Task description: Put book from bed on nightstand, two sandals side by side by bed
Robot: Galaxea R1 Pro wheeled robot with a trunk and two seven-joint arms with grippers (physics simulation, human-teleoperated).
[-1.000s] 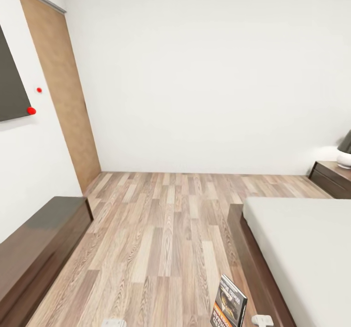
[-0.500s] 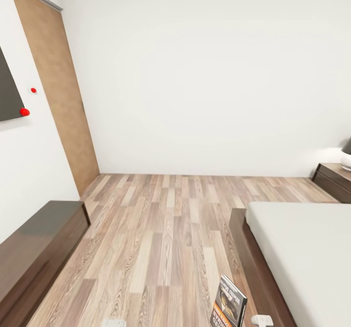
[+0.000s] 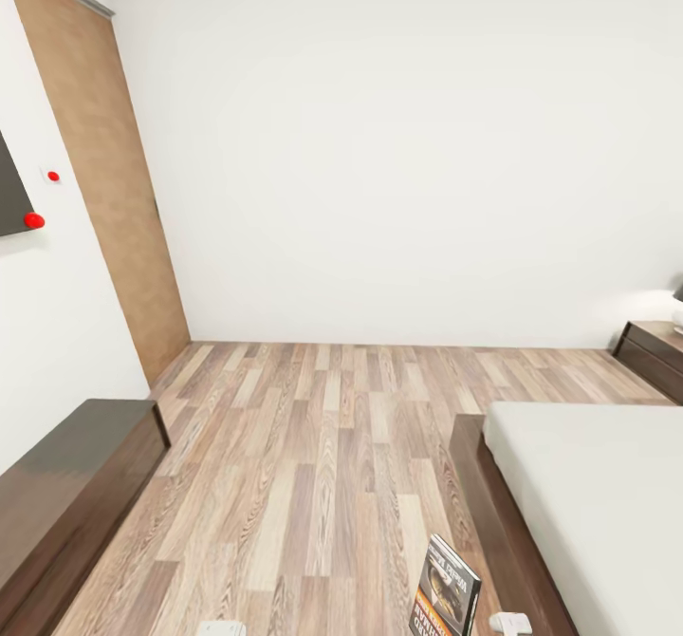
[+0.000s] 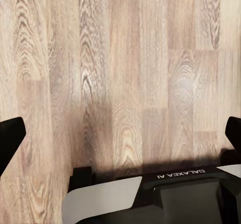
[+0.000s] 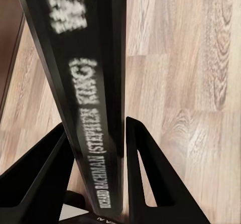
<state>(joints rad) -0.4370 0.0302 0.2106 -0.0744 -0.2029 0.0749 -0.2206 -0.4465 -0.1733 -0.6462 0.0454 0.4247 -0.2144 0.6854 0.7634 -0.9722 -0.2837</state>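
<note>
My right gripper [image 5: 98, 133] is shut on the book [image 5: 85, 83], its black fingers [image 5: 145, 169] pressing either side of the dark spine with white lettering. In the head view the book [image 3: 446, 600] stands upright at the bottom edge, dark cover with an orange picture, just left of the bed [image 3: 588, 503]. The bed has a pale grey mattress and a dark wooden frame. A nightstand [image 3: 655, 356] stands beyond it at the far right against the wall. My left gripper [image 4: 120, 133] is open over bare wood floor, with nothing between its fingers. The sandals are out of view.
A long dark brown TV bench [image 3: 66, 503] runs along the left wall under a black TV [image 3: 9, 195]. A brown door [image 3: 104, 190] stands in the far left corner. Wood-plank floor [image 3: 323, 465] stretches between bench and bed up to the white wall.
The whole head view has shifted as the camera moved forward: the door and TV slid left, the nightstand slid right. The book stays at the same spot in the view.
</note>
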